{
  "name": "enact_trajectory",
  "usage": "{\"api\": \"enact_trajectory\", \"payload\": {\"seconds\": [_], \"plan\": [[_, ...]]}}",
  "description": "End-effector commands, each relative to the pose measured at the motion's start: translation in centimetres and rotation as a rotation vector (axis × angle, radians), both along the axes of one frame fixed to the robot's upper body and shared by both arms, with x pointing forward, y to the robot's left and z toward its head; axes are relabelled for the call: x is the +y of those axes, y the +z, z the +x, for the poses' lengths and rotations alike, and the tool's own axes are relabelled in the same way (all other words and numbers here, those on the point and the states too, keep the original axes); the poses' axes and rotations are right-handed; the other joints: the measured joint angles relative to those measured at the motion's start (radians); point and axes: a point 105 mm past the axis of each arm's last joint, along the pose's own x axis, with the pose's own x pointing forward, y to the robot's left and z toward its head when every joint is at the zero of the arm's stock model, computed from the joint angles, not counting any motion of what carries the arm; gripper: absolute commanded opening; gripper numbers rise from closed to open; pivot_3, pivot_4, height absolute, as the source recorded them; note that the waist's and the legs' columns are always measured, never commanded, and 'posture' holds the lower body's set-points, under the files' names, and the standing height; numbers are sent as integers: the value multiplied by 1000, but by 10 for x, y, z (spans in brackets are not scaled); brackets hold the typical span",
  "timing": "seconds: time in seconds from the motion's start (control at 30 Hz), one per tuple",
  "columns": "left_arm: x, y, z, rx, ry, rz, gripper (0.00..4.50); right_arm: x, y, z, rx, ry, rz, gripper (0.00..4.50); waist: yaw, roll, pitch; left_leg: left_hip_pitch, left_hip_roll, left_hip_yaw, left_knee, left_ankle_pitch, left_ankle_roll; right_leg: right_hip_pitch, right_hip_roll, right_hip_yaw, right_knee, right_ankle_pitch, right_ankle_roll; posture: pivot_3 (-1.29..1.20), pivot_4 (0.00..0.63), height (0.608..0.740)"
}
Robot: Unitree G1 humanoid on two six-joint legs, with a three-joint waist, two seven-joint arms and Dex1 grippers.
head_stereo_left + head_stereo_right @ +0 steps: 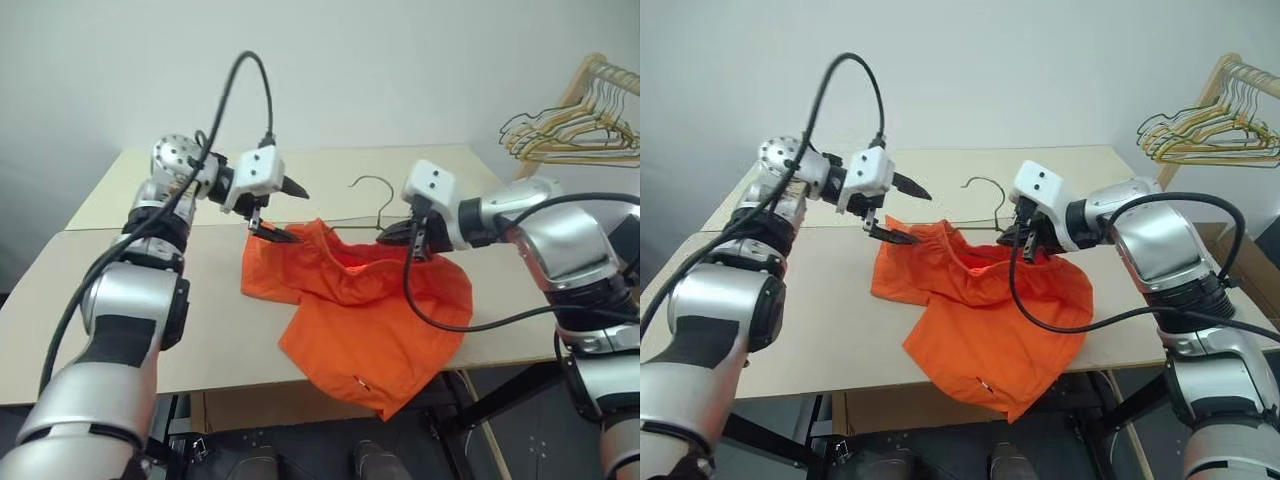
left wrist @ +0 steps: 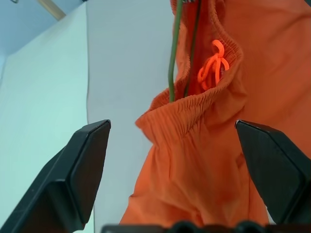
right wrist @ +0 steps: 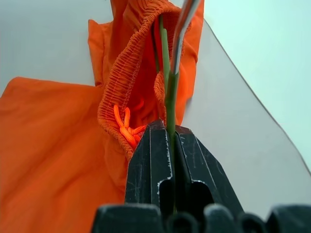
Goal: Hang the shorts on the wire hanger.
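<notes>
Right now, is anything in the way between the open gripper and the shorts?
Nothing visible. The open left gripper faces the shorts with bare space between its fingers and the waistband. The hanger is inside the waistband, held by the right gripper.

wire hanger [image 1: 372,184]: hook and a short run of wire show; the rest of the triangle lies hidden inside the shorts [image 1: 365,310].
shorts: lowest corner hangs past the surface [image 1: 200,330] edge; the underside is unseen.
bunched hangers [image 1: 575,130]: cut off by the picture's right edge, too tangled to count.
right hand [image 3: 167,145]: wire disappears between its closed fingers.
</notes>
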Motion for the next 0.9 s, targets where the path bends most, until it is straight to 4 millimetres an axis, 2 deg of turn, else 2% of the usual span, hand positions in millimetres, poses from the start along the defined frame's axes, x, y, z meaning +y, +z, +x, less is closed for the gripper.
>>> {"api": "enact_trajectory", "payload": {"seconds": [0.03, 0.27, 0.43, 0.53, 0.63, 0.77, 0.87, 0.9], "plan": [[-6, -2, 5, -42, 19, 48, 4460, 7, 25, -6, -79, 46, 24, 0, 1, 0, 0, 0, 0, 0, 0, 0, 0, 0, 0, 0, 0, 0, 0, 20, 0, 740], [-10, -21, 16, -83, 89, 155, 4460, 11, 28, -11, -82, 73, 30, 0, 3, 0, 0, 0, 0, 0, 0, 0, 0, 0, 0, 0, 0, 0, 0, 12, 0, 740], [-15, -22, 17, -96, 93, 144, 4460, 13, 30, -13, -84, 85, 36, 0, 2, 0, 0, 0, 0, 0, 0, 0, 0, 0, 0, 0, 0, 0, 0, 15, 0, 740], [-24, -21, 13, -84, 49, 114, 4460, 15, 31, -13, -80, 95, 41, 0, 4, 0, 0, 0, 0, 0, 0, 0, 0, 0, 0, 0, 0, 0, 0, 19, 0, 740], [-29, -18, 10, -63, 21, 90, 3880, 17, 32, -13, -75, 97, 43, 0, 4, 0, 0, 0, 0, 0, 0, 0, 0, 0, 0, 0, 0, 0, 0, 19, 0, 740], [-28, -20, 7, -50, -4, 105, 2623, 18, 36, -12, -66, 94, 61, 0, 1, 0, 0, -1, 0, 0, 0, 0, 0, -1, 0, 0, 0, 0, 0, 13, 0, 740], [-26, -21, 7, -43, -1, 109, 1488, 17, 38, -12, -57, 84, 74, 0, 1, 0, 0, -1, 0, 0, 0, 0, 0, -1, 0, 0, 0, 1, -2, 7, 0, 740], [-25, -22, 7, -41, 1, 110, 1251, 16, 38, -12, -55, 80, 75, 0, 1, 0, 0, -1, 0, 0, 0, 0, 0, -1, 0, 0, 0, 1, -2, 6, 0, 740]]}}
